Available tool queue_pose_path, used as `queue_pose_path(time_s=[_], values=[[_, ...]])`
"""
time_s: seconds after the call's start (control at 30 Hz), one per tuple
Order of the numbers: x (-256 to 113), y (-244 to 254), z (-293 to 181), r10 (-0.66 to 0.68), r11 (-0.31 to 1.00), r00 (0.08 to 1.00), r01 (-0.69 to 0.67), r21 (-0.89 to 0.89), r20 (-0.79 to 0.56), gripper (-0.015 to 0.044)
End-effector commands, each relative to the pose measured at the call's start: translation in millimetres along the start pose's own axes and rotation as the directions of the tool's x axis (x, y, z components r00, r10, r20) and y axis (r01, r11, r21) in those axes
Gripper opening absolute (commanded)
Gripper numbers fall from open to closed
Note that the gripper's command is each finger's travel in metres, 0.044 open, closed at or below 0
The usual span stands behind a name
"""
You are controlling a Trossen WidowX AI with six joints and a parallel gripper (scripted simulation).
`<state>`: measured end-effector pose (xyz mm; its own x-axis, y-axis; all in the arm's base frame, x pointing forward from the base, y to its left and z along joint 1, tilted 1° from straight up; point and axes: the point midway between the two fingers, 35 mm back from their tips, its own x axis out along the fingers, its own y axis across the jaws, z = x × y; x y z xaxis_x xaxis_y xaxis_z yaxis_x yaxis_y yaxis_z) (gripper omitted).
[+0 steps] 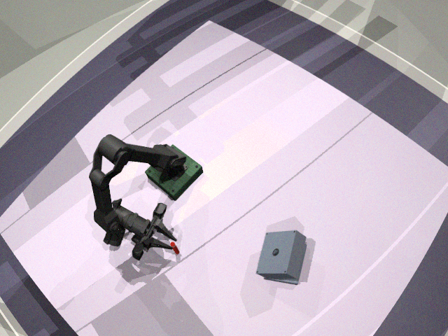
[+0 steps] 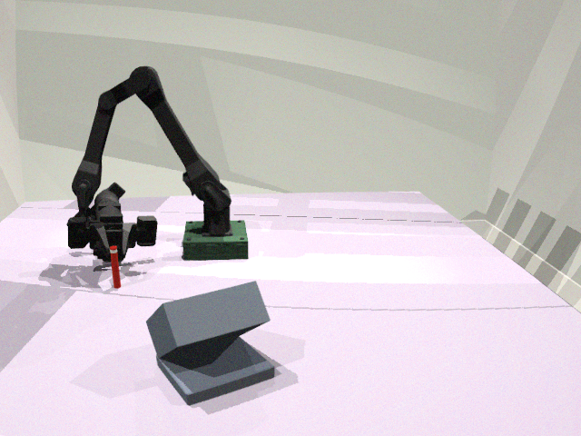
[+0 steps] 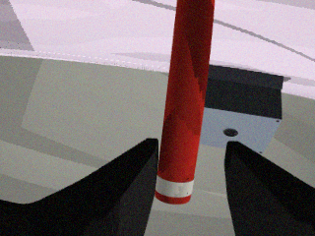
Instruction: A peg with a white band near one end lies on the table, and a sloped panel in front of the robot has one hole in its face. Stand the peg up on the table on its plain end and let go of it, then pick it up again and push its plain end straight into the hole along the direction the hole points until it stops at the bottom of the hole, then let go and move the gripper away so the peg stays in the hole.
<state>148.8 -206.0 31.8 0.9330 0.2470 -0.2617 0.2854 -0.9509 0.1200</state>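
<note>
The red peg (image 1: 175, 248) (image 2: 115, 270) (image 3: 187, 98) is near upright on the table, its white band (image 2: 113, 251) (image 3: 174, 189) at the top. Its top leans slightly left in the exterior view. My gripper (image 1: 173, 243) (image 2: 113, 257) (image 3: 192, 150) is partly open around the peg's upper part. In the wrist view the peg is close to the left finger, with a clear gap to the right finger. The peg's lower end is outside the wrist view. The blue-grey sloped panel (image 1: 280, 239) (image 2: 215, 315) (image 3: 246, 122) has an empty-looking hole (image 1: 275, 252) (image 3: 230, 132) in its face.
The green base block (image 1: 186, 184) (image 2: 214, 248) carries the arm, behind the gripper in the exterior view. The panel's grey foot plate (image 2: 234, 382) rests on the table, some distance from the peg on the side away from the gripper.
</note>
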Motion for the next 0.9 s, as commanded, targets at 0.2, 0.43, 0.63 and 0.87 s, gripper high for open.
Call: queue_pose_path(time_s=[0.2, 0.43, 0.63, 0.87], values=[[0.0, -0.1, 0.0, 0.0, 1.0, 1.0, 0.0, 0.0, 0.0, 0.013], [0.0, -0.1, 0.0, 0.0, 1.0, 1.0, 0.0, 0.0, 0.0, 0.013], [0.0, -0.1, 0.0, 0.0, 1.0, 1.0, 0.0, 0.0, 0.0, 0.0183], [0.0, -0.1, 0.0, 0.0, 1.0, 1.0, 0.0, 0.0, 0.0, 0.0366]])
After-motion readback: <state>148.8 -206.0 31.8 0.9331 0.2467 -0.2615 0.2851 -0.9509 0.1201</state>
